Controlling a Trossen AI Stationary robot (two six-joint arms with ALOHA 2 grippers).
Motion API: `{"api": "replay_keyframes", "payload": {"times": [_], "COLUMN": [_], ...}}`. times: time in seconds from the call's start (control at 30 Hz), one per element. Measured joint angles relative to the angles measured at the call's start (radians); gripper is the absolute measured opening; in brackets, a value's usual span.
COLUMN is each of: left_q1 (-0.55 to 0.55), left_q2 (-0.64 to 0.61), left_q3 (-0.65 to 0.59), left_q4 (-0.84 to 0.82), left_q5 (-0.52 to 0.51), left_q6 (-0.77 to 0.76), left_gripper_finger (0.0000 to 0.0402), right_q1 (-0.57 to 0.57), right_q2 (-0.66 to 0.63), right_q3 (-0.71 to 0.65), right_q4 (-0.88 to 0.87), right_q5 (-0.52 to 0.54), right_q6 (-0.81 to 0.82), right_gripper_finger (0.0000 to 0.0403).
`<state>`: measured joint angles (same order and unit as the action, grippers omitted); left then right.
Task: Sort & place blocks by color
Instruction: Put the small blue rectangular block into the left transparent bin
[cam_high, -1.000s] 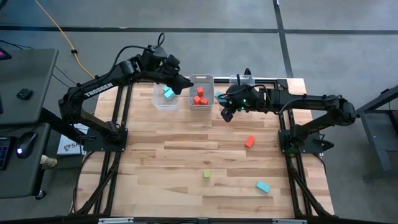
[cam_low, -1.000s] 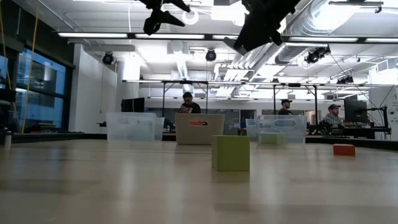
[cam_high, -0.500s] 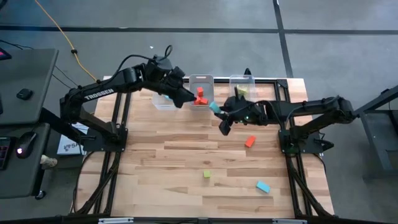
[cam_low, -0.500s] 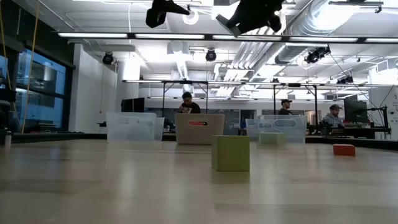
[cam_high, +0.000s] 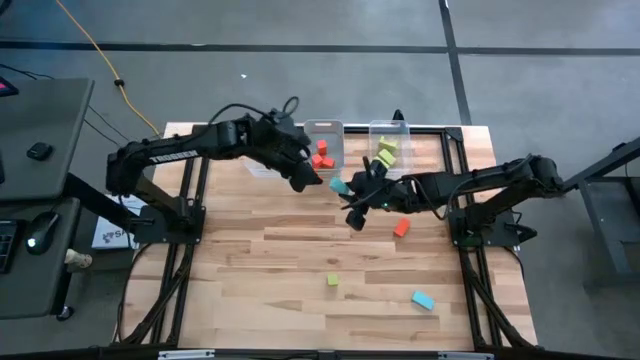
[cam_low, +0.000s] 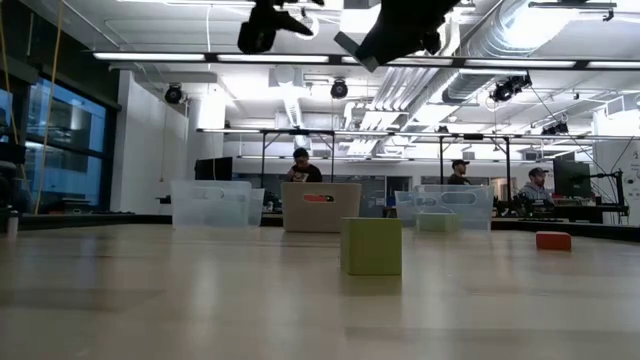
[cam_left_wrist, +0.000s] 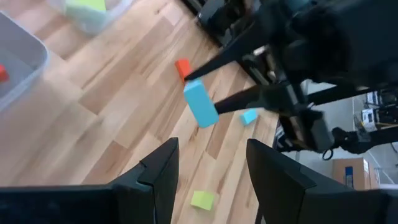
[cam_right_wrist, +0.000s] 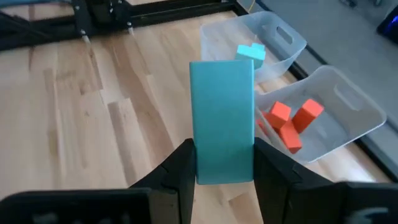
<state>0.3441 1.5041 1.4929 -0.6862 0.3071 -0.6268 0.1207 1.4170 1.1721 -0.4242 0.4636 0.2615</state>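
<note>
Right gripper pinches light blue bar across its narrow faces; looks light, rigid, smooth, likely slippery. Left gripper spread, empty, nearby.

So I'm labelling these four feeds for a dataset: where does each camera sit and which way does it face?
High view: above the table, looking straight down; both arms, left gripper open, right gripper holding a light blue bar.
Low view: at tabletop height, facing the room; green cube near, arms overhead.
Left wrist view: past its own open fingers at the bar and the right gripper.
Right wrist view: past its own fingers at the bar and bins.
Shared: both wrist views show the bar.
</note>
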Motion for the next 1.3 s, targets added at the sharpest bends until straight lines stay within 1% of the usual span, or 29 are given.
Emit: {"api": "replay_keyframes", "payload": {"times": [0.13, 0.23, 0.47, 0.6, 0.83, 0.97, 1.07, 1.3], "left_q1": [-0.008, -0.008, -0.010, -0.011, -0.014, -0.028, -0.034, -0.033], "left_q2": [0.048, 0.086, 0.134, 0.137, 0.129, 0.134, 0.138, 0.137], "left_q3": [0.000, 0.000, 0.000, 0.000, 0.000, 0.000, 0.000, 0.000], "left_q4": [0.009, 0.032, 0.083, 0.117, 0.145, 0.146, 0.136, 0.132], "left_q5": [0.000, 0.000, 0.010, 0.008, 0.013, 0.019, 0.010, -0.001], "left_q6": [-0.041, -0.059, -0.092, -0.097, -0.116, -0.123, -0.129, -0.130], "left_gripper_finger": [0.0163, 0.0163, 0.0163, 0.0163, 0.0163, 0.0163, 0.0163, 0.0163], "right_q1": [0.000, 0.000, -0.003, -0.003, -0.003, -0.003, -0.002, 0.006], "right_q2": [0.000, 0.000, 0.000, -0.001, -0.001, -0.001, -0.001, -0.001], "right_q3": [0.000, 0.000, -0.002, -0.001, -0.001, -0.001, -0.001, -0.001], "right_q4": [0.004, 0.003, -0.050, -0.083, -0.088, -0.059, -0.036, 0.000], "right_q5": [-0.001, -0.022, -0.020, -0.019, -0.021, -0.025, -0.048, -0.045], "right_q6": [-0.054, -0.085, -0.102, -0.063, -0.061, -0.084, -0.084, -0.084], "right_gripper_finger": [0.0105, 0.0105, 0.0105, 0.0105, 0.0105, 0.0105, 0.0105, 0.0105]}}
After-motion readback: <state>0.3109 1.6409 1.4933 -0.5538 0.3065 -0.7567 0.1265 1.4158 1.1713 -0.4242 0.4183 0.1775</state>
